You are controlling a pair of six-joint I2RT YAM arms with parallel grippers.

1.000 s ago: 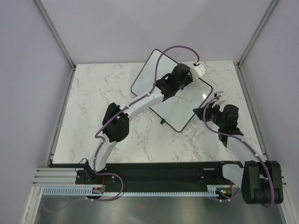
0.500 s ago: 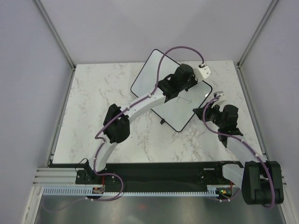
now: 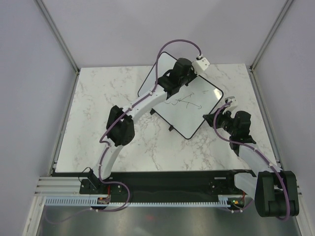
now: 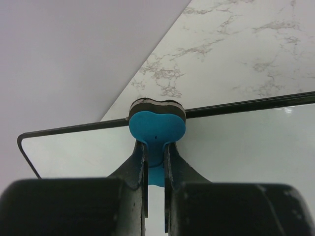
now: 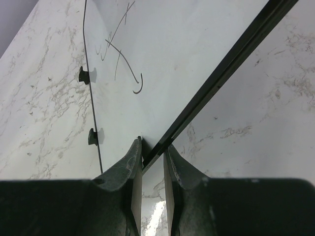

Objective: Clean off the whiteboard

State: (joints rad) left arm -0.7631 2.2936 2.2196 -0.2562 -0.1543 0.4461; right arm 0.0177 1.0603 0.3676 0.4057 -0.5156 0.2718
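Top external view, item one? (Clerk)

One whiteboard [image 3: 189, 120], held at a tilt over the marble table [image 3: 98, 113], turned cornerwise, right of centre toward the far side. Thin black frame, rounded corners. Dark marker scribbles [image 3: 184, 102] near its middle. (Checker)

Item two, left wrist view? (Clerk)

One left gripper [image 4: 155, 146], jaws narrow, clamped on a blue bone-shaped eraser [image 4: 157, 129] with a dark felt layer. The eraser sits at the frame edge of the whiteboard [image 4: 246, 147], with table [image 4: 236, 49] beyond it. From above, this arm reaches across the board's far-left part. (Checker)

Item three, right wrist view? (Clerk)

One right gripper [image 5: 152, 147], jaws narrow, one finger either side of the board's black frame, pinching it. Whiteboard [image 5: 172, 49] to the left of the frame, table [image 5: 270, 113] to the right. Scribbles [image 5: 120, 49] are apart from the fingers. Two small black feet [image 5: 84, 74] on the board's other edge. From above, the right gripper [image 3: 211, 118] meets the board's near-right edge. (Checker)
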